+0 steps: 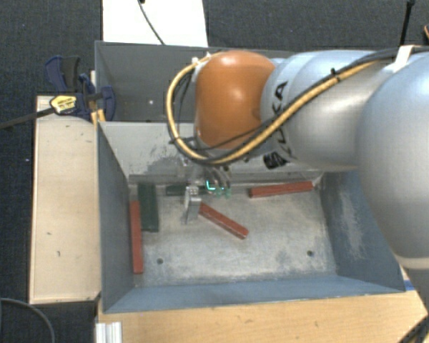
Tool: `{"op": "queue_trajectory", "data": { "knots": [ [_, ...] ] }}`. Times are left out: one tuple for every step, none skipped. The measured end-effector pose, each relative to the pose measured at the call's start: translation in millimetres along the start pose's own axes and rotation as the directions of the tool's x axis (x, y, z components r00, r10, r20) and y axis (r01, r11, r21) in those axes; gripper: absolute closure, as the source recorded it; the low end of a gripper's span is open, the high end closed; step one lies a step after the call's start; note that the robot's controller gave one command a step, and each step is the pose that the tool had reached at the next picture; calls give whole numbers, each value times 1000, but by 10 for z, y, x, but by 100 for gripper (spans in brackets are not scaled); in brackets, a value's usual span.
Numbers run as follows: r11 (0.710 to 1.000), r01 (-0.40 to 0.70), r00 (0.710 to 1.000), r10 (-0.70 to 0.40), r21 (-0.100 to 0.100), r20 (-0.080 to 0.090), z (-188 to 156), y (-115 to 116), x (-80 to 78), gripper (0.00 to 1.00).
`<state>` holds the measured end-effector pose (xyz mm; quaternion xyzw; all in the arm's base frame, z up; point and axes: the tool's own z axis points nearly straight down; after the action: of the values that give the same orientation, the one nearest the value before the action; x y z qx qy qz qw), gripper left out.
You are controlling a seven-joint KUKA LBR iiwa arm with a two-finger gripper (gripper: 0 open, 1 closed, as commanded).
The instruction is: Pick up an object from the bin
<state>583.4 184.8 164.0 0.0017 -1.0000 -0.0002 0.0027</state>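
Scuffed grey bin floor [272,252]; gripper [194,204], state unclear, centre-frame between dark green block [149,207] and slanted red-brown stick [225,221].

Dark grey carpet [43,20] covers the floor, crossed by a black cable [18,121].

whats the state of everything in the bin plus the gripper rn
gripper: low in the bin, between dark green block and slanted red stick
slanted red stick: flat on the floor, mid-bin, diagonal
back red stick: flat along the back wall
left red stick: flat along the left wall
dark green block: flat, beside the left red stick
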Motion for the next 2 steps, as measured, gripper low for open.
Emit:
{"op": "queue_trajectory", "data": {
  "knots": [
    [997, -83, 997, 83, 2, 1, 955, -506, -9, 0],
    [996, -84, 996, 84, -3, 9, 901, -474, -30, 100]
  ]
}}
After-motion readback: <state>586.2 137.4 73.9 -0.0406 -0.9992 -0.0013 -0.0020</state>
